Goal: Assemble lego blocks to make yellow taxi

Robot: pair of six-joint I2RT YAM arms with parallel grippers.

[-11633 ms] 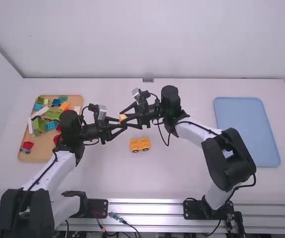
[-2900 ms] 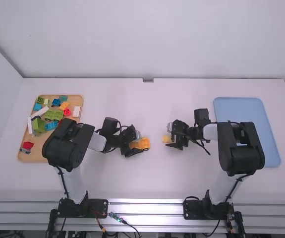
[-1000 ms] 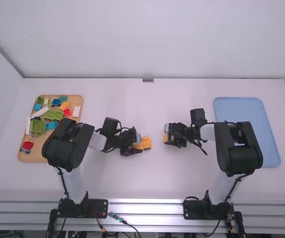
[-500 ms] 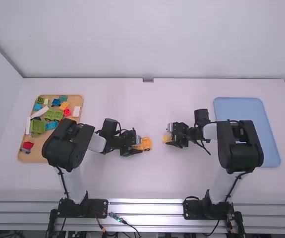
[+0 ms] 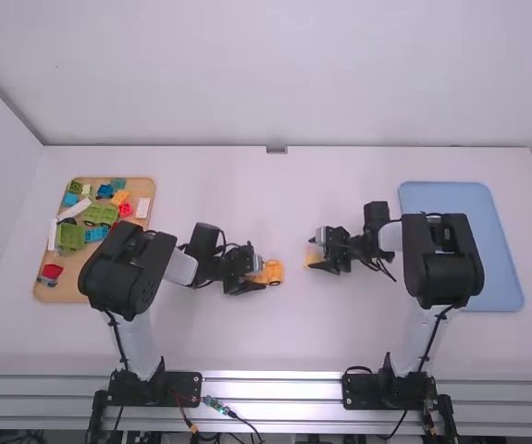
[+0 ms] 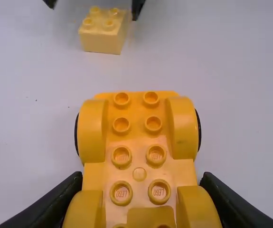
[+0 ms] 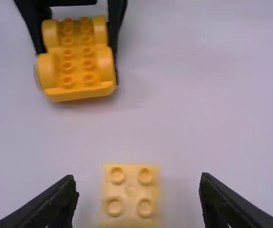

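1. Left gripper [image 6: 142,175]: fingers closed in on both flanks of the yellow car base [image 6: 138,154], touching. Got hold of it.
2. Car base: on the left arm's side of the pair, studs up. Long axis runs roughly left-right across the worktop [image 5: 289,338], free end sticking out past the fingers toward the right arm.
3. Pale yellow block [image 5: 311,253]: right of the base's free end, slightly farther from the high camera, so a bit off the base's long axis. Bare worktop between them, not joined. Studs up, block looks squarish, no clear long axis.
4. Right gripper [image 7: 139,176]: reaches in from the block's right, clearly the nearer one. Fingers parted wider than the block, gap on each side, nothing gripped. Block lies between them.
5. Next, my call: right gripper closes on the block, lifts, goes left and slightly back toward the high camera, lines up over the base's studs. Left one braces the base. Risk: sideways offset or twist, studs miss.
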